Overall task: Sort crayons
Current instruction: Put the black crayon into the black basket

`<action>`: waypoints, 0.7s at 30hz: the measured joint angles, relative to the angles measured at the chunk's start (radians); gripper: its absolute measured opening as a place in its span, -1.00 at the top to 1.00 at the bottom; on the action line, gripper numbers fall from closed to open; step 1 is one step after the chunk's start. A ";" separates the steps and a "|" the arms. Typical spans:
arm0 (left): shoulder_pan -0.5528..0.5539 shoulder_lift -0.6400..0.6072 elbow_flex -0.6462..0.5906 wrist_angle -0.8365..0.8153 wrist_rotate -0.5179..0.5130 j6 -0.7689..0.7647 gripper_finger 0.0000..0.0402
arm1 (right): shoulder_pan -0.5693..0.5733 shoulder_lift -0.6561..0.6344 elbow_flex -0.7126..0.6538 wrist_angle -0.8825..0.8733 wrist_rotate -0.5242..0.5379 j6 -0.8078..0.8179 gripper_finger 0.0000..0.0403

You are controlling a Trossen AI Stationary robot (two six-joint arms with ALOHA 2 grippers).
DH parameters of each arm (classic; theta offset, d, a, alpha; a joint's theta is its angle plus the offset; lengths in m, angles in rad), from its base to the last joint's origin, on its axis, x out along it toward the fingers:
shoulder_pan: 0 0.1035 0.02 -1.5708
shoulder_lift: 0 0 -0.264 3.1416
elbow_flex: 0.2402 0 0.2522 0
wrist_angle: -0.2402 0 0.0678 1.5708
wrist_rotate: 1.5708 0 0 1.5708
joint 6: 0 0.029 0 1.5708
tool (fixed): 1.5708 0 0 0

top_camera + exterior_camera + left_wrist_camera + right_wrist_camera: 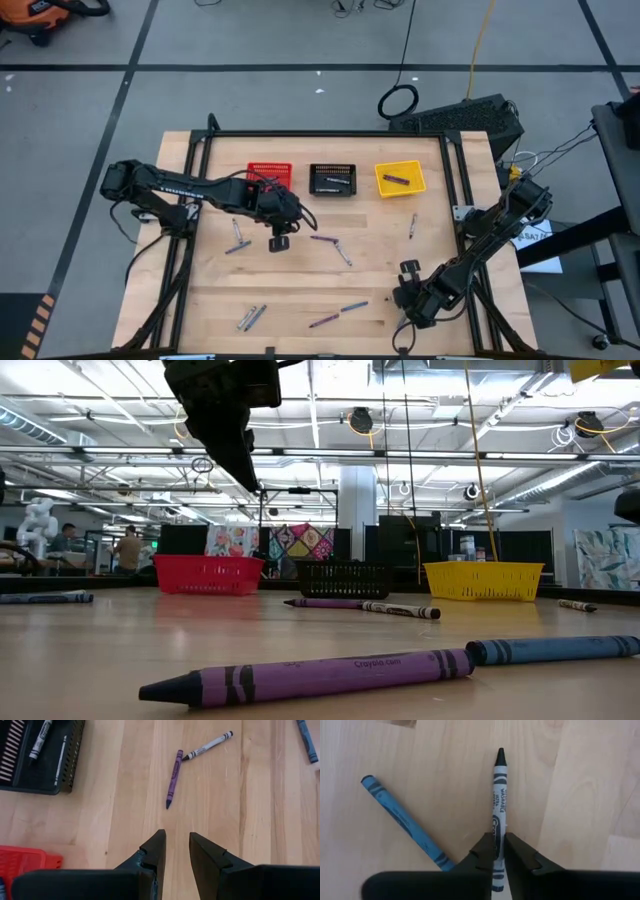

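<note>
Right claw (499, 851) is down near the table's (300, 280) front edge toward the right corner, pinched shut on a grey crayon (499, 795), with a blue crayon (402, 822) lying just beside it on the wood. Left claw (176, 851) hangs open and empty near the middle of the table, in front of the red basket (268, 172), with a purple crayon (173, 778) and a grey-white one (207, 745) ahead of it. The rest of the crayons are scattered around; a couple already sit in the black basket (332, 179) and yellow basket (399, 178) along the far edge.
</note>
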 joint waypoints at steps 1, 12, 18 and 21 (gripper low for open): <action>0.000 0.000 0.000 0.001 -0.004 0.000 0.58 | 0.000 0.000 -0.001 -0.001 0.000 0.009 0.95; 0.000 0.000 0.000 0.001 -0.007 -0.007 0.58 | -0.003 -0.071 -0.004 0.009 0.014 0.120 0.99; 0.000 0.000 0.000 0.058 -0.010 -0.007 0.58 | -0.026 -0.194 -0.007 -0.014 0.184 0.138 1.00; 0.000 0.000 0.000 0.115 -0.010 -0.007 0.58 | -0.050 -0.238 -0.007 -0.023 0.259 0.132 1.00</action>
